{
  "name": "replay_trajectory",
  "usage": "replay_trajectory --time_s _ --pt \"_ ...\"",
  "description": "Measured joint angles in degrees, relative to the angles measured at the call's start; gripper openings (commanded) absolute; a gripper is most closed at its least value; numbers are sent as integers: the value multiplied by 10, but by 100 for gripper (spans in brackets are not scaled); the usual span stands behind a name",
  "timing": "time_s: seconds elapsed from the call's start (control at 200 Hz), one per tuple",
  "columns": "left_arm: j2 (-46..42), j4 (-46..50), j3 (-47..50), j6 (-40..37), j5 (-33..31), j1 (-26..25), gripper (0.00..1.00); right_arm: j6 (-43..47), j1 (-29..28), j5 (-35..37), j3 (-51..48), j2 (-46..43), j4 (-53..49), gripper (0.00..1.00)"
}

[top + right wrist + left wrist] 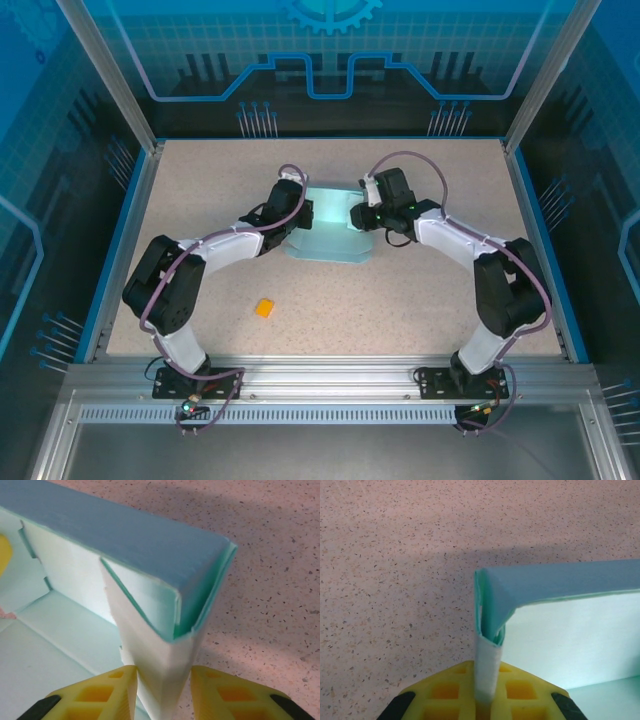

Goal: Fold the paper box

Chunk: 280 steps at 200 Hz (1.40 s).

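table | box mid-table, far wall raised | left gripper pinched tight on its left corner, propping the wall | right gripper part-closed, straddling the thicker folded right corner, not yet gripping it | block apart, nearer the arms
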<state>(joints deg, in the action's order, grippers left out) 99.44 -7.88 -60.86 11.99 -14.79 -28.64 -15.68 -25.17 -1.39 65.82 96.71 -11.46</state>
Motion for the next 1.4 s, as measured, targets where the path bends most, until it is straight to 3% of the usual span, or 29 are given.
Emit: replay_trajectory --time_s 0.24,0.405,0.956,1.401 --pt "-2 0 0 0 2 0 1 -16 -8 34 9 11 2 34" --pt "-2 -1 0 0 2 0 1 -27 -19 80 17 23 -1 26" --pt "-2 -7 0 2 7 -2 1 -28 -82 310 96 72 -89 20" --pt "-2 -10 0 15 11 -7 1 -27 -83 381 164 124 -140 18"
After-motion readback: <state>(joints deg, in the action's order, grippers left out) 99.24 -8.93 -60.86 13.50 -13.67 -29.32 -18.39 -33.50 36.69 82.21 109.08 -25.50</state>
